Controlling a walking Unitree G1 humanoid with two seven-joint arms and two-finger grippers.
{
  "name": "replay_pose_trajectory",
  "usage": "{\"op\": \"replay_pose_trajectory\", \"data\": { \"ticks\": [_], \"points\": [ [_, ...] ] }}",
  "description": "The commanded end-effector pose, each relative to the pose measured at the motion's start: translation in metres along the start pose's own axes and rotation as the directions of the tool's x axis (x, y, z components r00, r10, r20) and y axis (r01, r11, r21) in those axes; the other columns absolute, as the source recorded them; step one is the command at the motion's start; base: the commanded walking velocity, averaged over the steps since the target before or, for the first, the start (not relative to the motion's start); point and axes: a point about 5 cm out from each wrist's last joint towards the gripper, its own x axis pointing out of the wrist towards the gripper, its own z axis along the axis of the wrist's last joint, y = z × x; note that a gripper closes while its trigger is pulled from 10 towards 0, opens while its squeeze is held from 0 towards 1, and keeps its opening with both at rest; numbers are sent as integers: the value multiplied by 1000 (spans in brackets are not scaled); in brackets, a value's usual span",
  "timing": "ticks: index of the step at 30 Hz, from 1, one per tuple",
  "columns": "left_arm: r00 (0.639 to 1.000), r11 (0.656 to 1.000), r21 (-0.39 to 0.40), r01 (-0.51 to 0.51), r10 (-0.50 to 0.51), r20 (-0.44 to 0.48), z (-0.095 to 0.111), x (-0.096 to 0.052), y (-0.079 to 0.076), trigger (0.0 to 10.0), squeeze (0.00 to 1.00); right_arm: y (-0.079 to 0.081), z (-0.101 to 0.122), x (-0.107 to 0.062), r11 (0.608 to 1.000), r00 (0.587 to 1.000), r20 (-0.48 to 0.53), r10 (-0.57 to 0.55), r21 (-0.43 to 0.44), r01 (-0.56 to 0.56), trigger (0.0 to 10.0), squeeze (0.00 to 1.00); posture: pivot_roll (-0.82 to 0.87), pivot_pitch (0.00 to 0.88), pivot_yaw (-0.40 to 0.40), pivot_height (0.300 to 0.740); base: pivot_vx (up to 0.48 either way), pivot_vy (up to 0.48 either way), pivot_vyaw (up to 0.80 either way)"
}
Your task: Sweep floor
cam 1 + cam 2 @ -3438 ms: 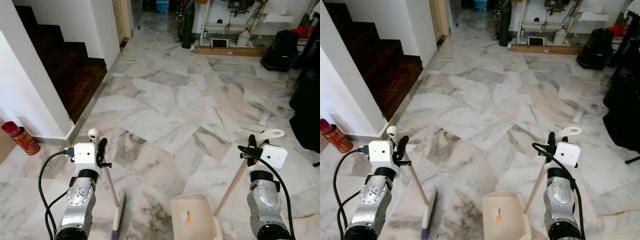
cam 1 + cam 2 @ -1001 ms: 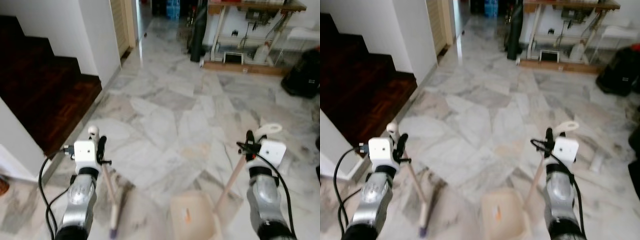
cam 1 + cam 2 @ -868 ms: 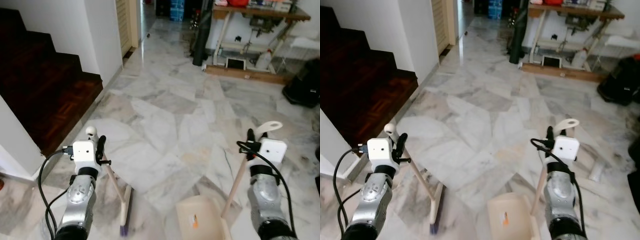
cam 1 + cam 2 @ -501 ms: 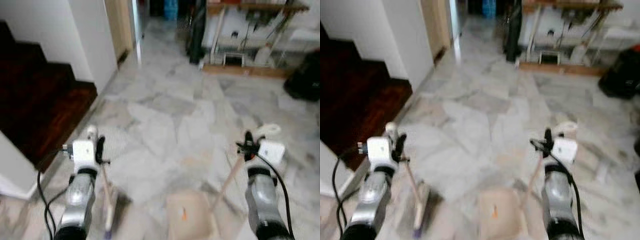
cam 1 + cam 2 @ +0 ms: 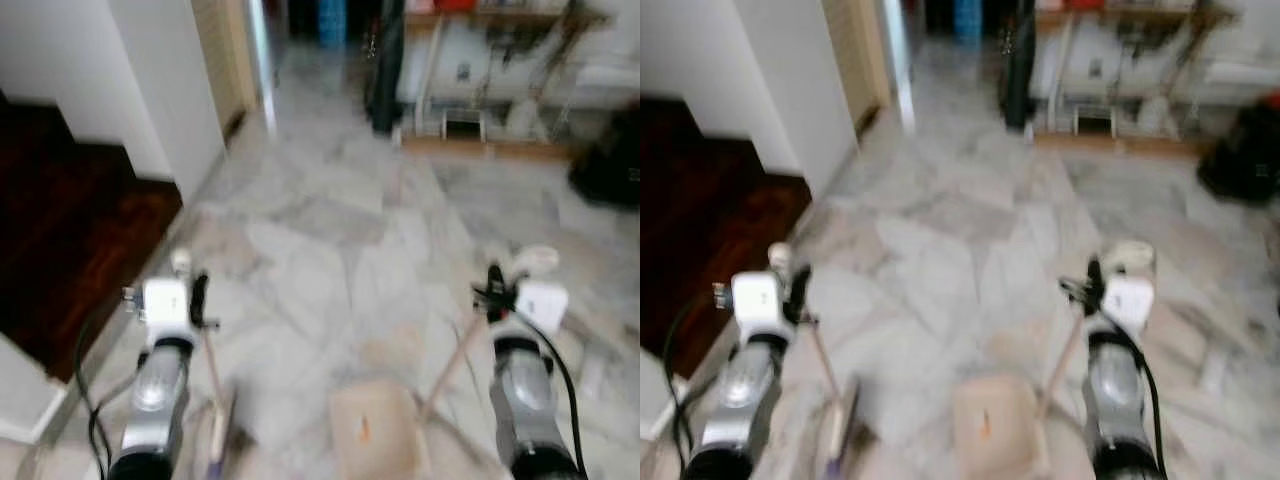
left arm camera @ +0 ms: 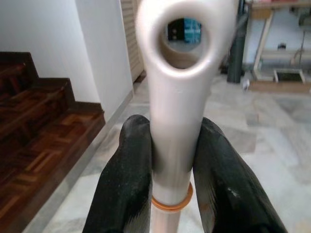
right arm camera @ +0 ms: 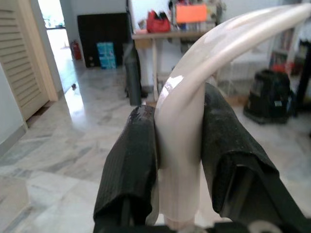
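— Tools: left tool (image 6: pixel 172 160) clamped on the broom (image 5: pixel 217 425) lower left, right tool (image 7: pixel 179 165) clamped on the dustpan (image 5: pixel 372 432) bottom centre.
— Blurred marble floor (image 5: pixel 330 230); I'd steady up, then set the bristles down flat.

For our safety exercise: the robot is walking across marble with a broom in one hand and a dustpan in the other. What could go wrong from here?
1. The broom head and dustpan trail low at the robot's feet and might catch on the floor.
2. The dark wooden stairs lie close on the left; drifting that way could knock the broom against them.
3. The head views are blurred, so debris is hard to spot.
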Motion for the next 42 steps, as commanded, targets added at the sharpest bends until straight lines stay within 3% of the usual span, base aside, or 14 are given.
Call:
{"op": "replay_pose_trajectory", "data": {
  "ticks": [1, 42],
  "points": [
    [999, 1000, 17, -4, 3, 38, 8, 4, 4, 10000, 0, 5, 13, 8, 1000, 998, 61, 14, 6, -14, 10000, 0, -18, 0, 0, 740, 394, 0, 0],
    [999, 1000, 16, 12, -13, 36, 7, 3, 0, 10000, 0, 4, 13, 6, 1000, 998, 67, 18, 6, -18, 10000, 0, -32, 0, 7, 740, 391, 0, 0]
  ]
}}
